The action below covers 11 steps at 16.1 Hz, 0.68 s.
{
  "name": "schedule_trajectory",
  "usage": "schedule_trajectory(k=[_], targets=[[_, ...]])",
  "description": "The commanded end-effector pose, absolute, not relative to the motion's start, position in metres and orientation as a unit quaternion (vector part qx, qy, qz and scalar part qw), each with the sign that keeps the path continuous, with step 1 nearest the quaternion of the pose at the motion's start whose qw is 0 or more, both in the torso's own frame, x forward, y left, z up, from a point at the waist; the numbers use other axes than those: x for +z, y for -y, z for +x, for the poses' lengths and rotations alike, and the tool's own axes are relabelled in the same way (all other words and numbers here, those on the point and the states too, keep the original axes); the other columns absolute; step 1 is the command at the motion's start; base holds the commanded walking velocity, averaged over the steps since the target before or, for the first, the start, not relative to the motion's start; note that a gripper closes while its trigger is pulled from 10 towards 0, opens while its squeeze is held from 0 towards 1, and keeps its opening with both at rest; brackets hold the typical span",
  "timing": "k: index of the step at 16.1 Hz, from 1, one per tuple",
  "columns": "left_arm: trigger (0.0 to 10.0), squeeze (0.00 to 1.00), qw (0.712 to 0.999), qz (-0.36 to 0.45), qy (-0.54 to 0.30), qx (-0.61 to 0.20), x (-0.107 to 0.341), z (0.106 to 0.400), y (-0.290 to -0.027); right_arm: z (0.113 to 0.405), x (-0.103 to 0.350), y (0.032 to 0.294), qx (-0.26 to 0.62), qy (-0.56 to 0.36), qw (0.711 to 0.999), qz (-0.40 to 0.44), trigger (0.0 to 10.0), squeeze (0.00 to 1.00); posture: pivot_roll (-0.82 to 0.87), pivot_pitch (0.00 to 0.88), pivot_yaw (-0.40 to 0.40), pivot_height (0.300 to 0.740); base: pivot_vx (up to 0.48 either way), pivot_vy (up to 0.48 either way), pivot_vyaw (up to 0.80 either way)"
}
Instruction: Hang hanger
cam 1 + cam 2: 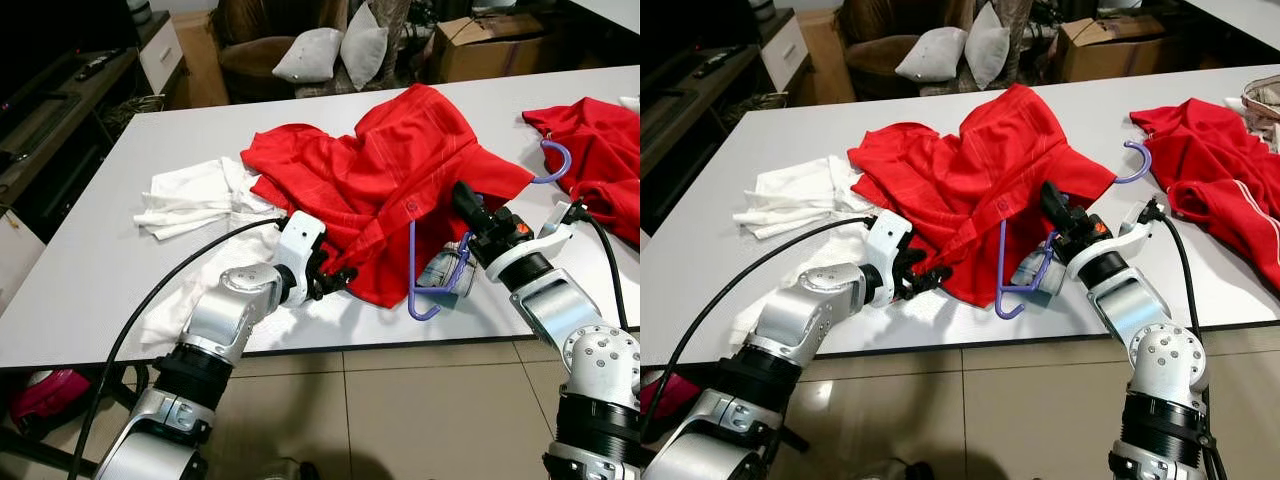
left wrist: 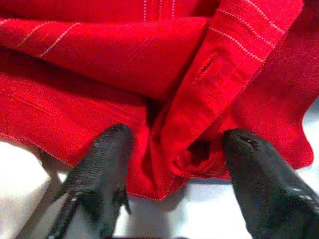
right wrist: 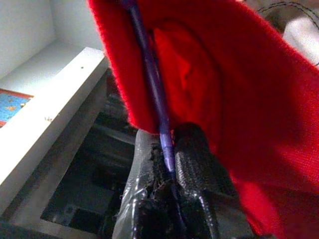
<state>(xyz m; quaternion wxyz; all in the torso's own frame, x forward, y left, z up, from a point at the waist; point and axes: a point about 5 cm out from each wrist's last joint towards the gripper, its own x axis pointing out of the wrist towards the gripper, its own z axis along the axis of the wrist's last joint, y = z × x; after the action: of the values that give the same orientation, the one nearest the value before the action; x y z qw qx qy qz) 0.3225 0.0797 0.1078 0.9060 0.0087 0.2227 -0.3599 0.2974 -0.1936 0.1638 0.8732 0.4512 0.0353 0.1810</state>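
At far left of the head views, a white cloth (image 1: 195,198) spread on the grey-white table (image 1: 80,270). Lower left, left gripper (image 1: 335,280) reaching to the near hem of the red shirt (image 1: 375,165); seen closer from the left wrist, two black fingers (image 2: 102,167) spread apart either side of a folded red edge, pinching nothing. At centre, red shirt heaped on the table, with the purple hanger (image 1: 425,290) partly inside it: one purple loop hanging out below the hem at lower centre, hook curving out to the upper right beside the shirt. Right of centre, right gripper (image 1: 463,203) at the shirt's right edge; black fingertip visible there in the head views, and from the right wrist clearly clamped on the purple hanger bar (image 3: 157,94), red fabric draped just over it. At far right, a second red garment (image 1: 595,150) lying well apart. Along the top, an armchair with grey cushions (image 1: 335,50) and a cardboard box (image 1: 490,45)
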Motion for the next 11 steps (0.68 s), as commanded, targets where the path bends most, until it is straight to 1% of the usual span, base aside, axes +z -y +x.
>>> schedule_trajectory(k=[1,5,8,9,11], targets=[[0.0,0.0,0.913,-0.001,-0.216,-0.348,0.109,0.326,-0.085,0.301,0.178,0.19,0.201,-0.012,0.872,0.446,10.0,0.0,-0.12,0.0,0.138,0.74,0.0,0.0,0.0],[0.0,0.0,0.918,-0.031,-0.203,-0.339,0.109,0.329,-0.082,0.301,0.178,0.189,0.201,-0.013,0.872,0.445,10.0,0.0,-0.12,0.0,0.138,0.74,0.0,0.0,0.0],[0.0,0.0,0.922,-0.032,-0.188,-0.337,0.111,0.33,-0.082,0.302,0.176,0.188,0.2,-0.013,0.872,0.447,10.0,0.0,-0.12,0.0,0.138,0.74,0.0,0.0,0.0],[0.0,0.0,0.926,-0.028,-0.163,-0.338,0.115,0.331,-0.082,0.302,0.175,0.188,0.198,-0.014,0.873,0.446,10.0,0.0,-0.12,0.0,0.138,0.74,0.0,0.0,0.0],[0.0,0.0,0.925,-0.001,-0.093,-0.367,0.132,0.327,-0.087,0.31,0.176,0.191,0.153,0.006,0.877,0.456,10.0,0.0,-0.11,0.0,0.137,0.74,0.0,0.0,0.0]])
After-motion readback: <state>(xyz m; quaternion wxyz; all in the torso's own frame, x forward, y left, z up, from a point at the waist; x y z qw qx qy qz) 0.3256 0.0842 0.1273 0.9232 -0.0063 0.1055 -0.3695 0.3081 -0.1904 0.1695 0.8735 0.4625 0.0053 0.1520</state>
